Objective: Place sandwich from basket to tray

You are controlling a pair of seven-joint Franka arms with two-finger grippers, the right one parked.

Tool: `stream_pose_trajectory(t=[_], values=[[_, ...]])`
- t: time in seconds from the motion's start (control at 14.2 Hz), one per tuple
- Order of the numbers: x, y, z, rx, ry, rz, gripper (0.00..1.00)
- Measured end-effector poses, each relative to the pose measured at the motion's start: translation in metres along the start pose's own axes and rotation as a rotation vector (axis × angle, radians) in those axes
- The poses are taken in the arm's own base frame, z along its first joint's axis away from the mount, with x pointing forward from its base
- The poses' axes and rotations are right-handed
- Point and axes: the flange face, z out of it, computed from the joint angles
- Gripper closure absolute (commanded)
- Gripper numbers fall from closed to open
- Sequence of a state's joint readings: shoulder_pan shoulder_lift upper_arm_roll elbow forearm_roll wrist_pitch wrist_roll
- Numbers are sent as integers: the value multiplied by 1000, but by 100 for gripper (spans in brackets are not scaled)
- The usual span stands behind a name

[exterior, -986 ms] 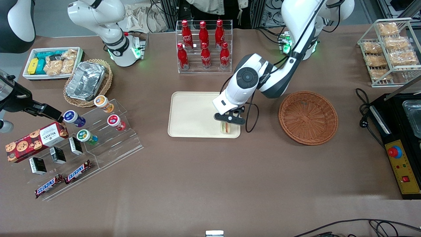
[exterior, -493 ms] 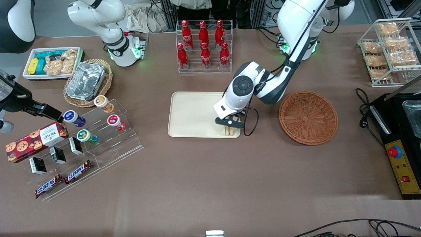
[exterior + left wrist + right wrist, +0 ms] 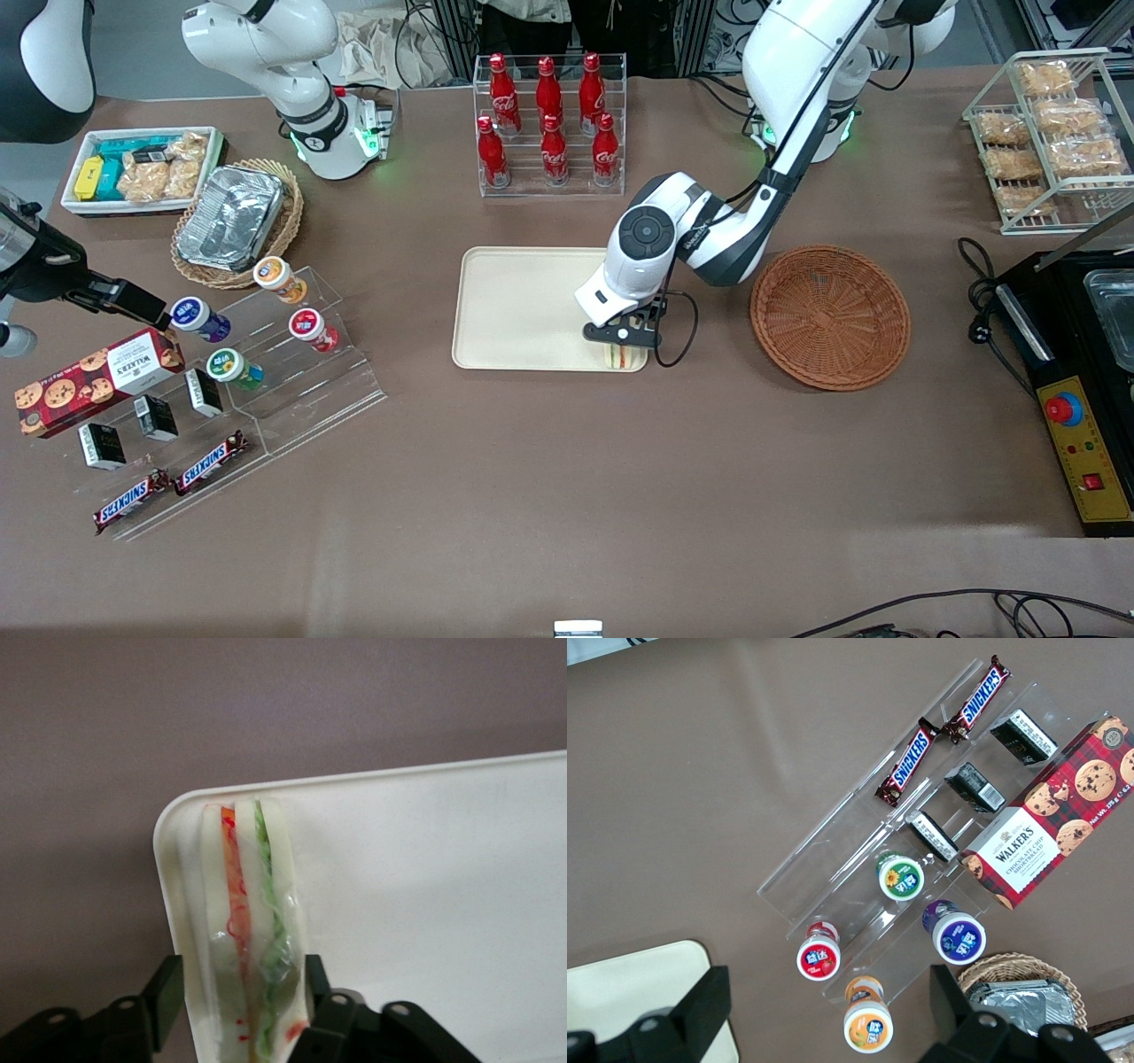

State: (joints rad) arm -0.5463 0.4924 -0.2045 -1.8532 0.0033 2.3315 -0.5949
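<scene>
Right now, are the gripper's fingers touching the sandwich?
Letting go. The left wrist view shows the gripper fingers opening to release the sandwich, at the tray corner.

Item count
We are counting six cola bottles point(image 3: 551, 133), four cups point(image 3: 306, 325), two Snickers bars point(image 3: 211, 462), two wicker baskets point(image 3: 830, 316), one tray point(image 3: 514, 310), one sandwich point(image 3: 625, 359), and one gripper point(image 3: 623, 346) above the tray's corner.

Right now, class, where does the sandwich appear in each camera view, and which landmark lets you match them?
Front view: sandwich on the tray at its near corner toward the basket, under the gripper.
Left wrist view: sandwich on edge between the fingers, at the tray's corner.
Right wrist view: not in it.
Shared landmark: the tray corner.
</scene>
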Motion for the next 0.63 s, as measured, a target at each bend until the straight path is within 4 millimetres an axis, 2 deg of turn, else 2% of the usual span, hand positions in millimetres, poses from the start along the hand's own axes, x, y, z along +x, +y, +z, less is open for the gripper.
stream_pose_trajectory(t=[0.07, 0.21, 0.49, 0.63], values=[[3, -2, -9, -2, 11, -6, 1], [6, -13, -45, 23, 5, -24, 1], [8, -66, -154, 127, 58, -49, 0], [3, -95, -196, 157, 69, -105, 1]])
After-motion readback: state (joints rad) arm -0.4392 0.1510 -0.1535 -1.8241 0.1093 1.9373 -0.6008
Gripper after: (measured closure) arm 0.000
